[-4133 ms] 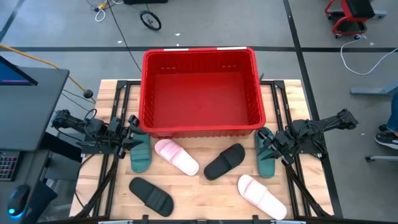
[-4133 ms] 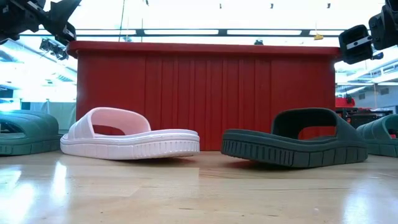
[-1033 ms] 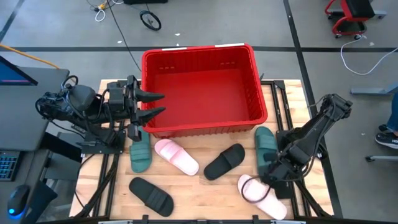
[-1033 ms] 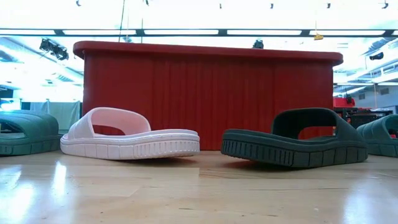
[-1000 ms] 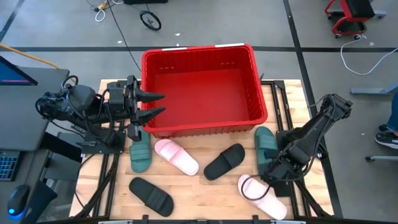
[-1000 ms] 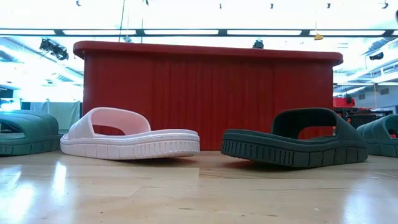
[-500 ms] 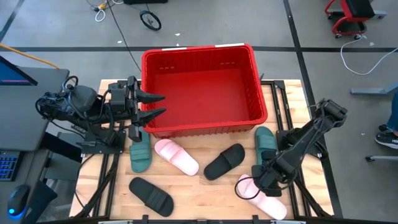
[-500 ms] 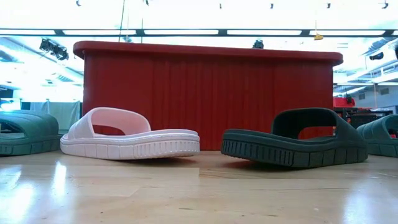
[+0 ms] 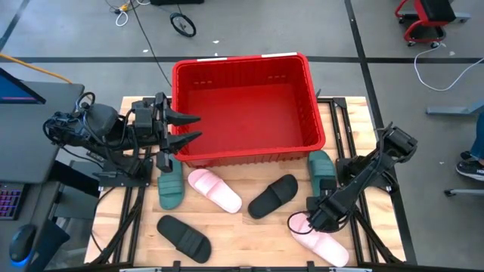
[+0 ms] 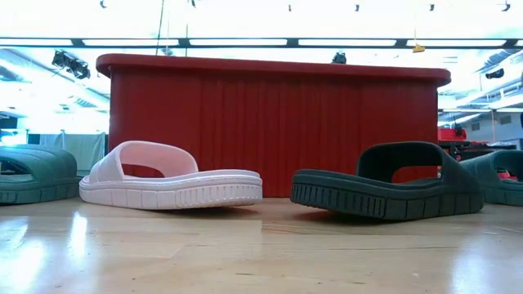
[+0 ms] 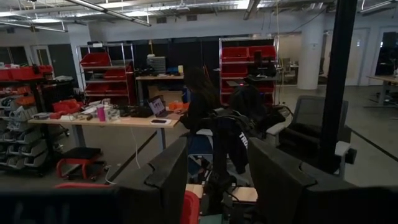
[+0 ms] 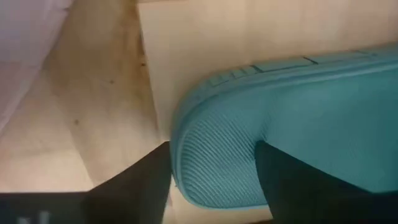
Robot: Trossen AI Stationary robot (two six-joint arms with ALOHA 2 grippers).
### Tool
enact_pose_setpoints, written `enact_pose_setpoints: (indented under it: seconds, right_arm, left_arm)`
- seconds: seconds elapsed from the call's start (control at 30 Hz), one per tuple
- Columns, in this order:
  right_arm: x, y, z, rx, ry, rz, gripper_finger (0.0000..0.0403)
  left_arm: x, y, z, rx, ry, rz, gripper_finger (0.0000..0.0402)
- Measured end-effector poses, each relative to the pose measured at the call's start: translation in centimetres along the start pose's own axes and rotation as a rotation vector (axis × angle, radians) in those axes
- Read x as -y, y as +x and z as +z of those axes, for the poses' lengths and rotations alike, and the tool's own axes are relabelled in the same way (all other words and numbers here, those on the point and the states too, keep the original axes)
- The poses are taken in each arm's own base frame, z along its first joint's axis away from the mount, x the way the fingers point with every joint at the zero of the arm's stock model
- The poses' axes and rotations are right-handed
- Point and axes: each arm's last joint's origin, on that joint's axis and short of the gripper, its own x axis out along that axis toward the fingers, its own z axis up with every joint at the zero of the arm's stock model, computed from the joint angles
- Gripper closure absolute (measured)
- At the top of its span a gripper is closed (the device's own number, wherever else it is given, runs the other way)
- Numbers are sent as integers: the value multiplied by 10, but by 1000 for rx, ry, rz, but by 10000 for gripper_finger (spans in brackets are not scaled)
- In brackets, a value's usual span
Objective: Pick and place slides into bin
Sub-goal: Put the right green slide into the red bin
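The red bin (image 9: 240,60) stands at the table's far middle. Six slides lie sole-down on the wood: green (image 9: 171,187), pink (image 9: 215,190), black (image 9: 273,196), black (image 9: 184,236), green (image 9: 321,168) and pink (image 9: 324,243). My right gripper (image 9: 314,217) is open and low at the right green slide's near end (image 12: 217,155). Its fingers stand on either side of that end. My left gripper (image 9: 190,127) is open and empty, held level at the bin's left wall. My right gripper's fingers (image 12: 134,183) straddle the rounded near end of the right green slide (image 12: 211,168), coming from above. I cannot tell whether they touch it. The slide lies on the table.
The bin's tall wall (image 10: 270,122) stands behind the pink slide (image 10: 172,175) and the black slide (image 10: 384,188). The right pink slide lies close beside my right gripper. The room beyond shows shelves, desks and a seated person (image 11: 199,106).
My right gripper has gone down and toward the table's near edge, from above the right green slide to its near end. My left gripper has risen by the bin.
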Motion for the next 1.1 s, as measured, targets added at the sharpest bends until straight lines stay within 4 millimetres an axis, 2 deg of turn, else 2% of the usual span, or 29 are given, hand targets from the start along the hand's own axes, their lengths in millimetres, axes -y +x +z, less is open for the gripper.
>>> enact_pose_setpoints:
  seconds: [0.1, 0.17, 0.3, 0.33, 0.47, 0.57, 0.7, 0.87, 0.97, 1.03, 1.1]
  right_arm:
    - [1, 5, -1, -1, -3, 24, 230]
    - [2, 2, -3, 0, -3, 40, 272]
    - [4, -18, -7, 26, 1, 135, 370]
    - [5, -25, -9, 20, 10, 180, 382]
    - [5, -62, -19, -24, 34, 460, 384]
    - [7, -102, -30, 22, -6, 670, 387]
    - [26, -170, -47, 301, -49, 860, 388]
    - [69, -256, -68, 915, -90, 983, 389]
    - [100, -294, -85, 1268, -140, 834, 390]
    - [119, -312, -94, 1449, -147, 635, 390]
    - [136, -325, -101, 1556, -120, 376, 390]
  left_arm:
    - [0, 0, 0, 0, 0, 0, 230]
    - [0, 0, 0, 0, 0, 0, 230]
    - [0, 0, 0, 1, 0, 0, 230]
    - [0, 0, 0, 2, -2, 0, 230]
    - [0, 0, 1, 8, -5, 0, 230]
    - [0, 0, 2, 18, -11, 1, 230]
    - [0, 0, 3, 25, -16, 1, 230]
    - [0, 0, 3, 26, -17, 2, 230]
    - [0, 0, 3, 28, -18, 2, 230]
    - [0, 0, 3, 30, -20, 2, 230]
    - [0, 0, 3, 33, -21, 2, 230]
